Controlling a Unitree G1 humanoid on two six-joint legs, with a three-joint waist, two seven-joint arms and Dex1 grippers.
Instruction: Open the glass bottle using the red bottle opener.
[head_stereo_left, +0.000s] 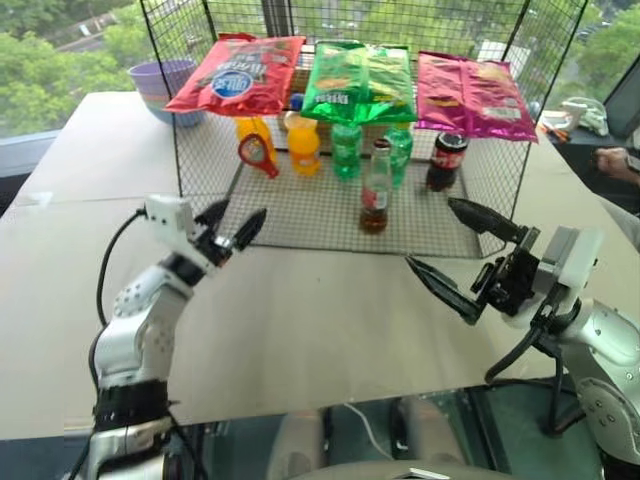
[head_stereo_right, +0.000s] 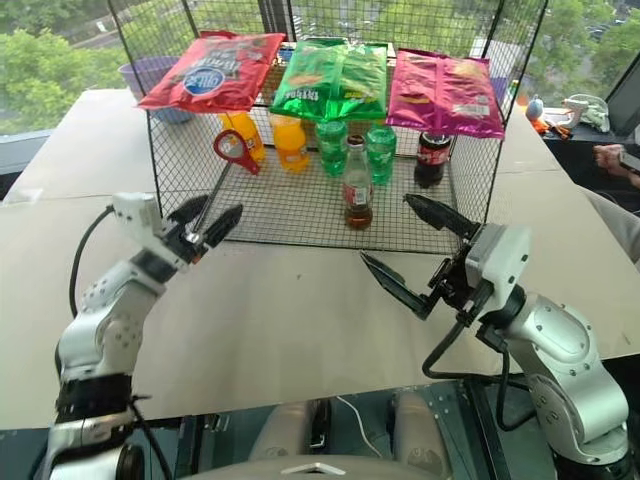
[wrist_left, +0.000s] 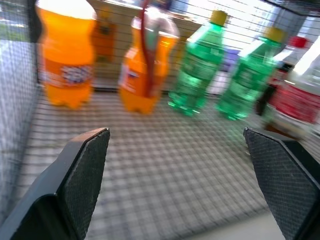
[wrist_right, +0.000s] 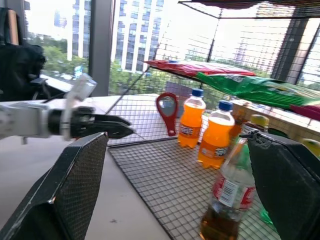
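Note:
The glass bottle (head_stereo_left: 376, 190) stands upright on the wire shelf floor near its front edge; it is slim and clear, with brown liquid low down and a red label. The red bottle opener (head_stereo_left: 257, 152) hangs at the cage's left side, loop head up, in front of an orange bottle. My left gripper (head_stereo_left: 246, 208) is open just outside the cage's front left corner, below and a little nearer than the opener. My right gripper (head_stereo_left: 429, 232) is open wide in front of the cage, to the right of the glass bottle and apart from it.
A wire cage (head_stereo_left: 300, 215) sits on the table, with three chip bags (head_stereo_left: 355, 80) on its top. Inside stand orange bottles (head_stereo_left: 304, 145), green bottles (head_stereo_left: 347, 150) and a dark cola bottle (head_stereo_left: 445, 160). A purple bowl (head_stereo_left: 160, 85) is at the back left. A person's hand (head_stereo_left: 615, 160) rests at the right edge.

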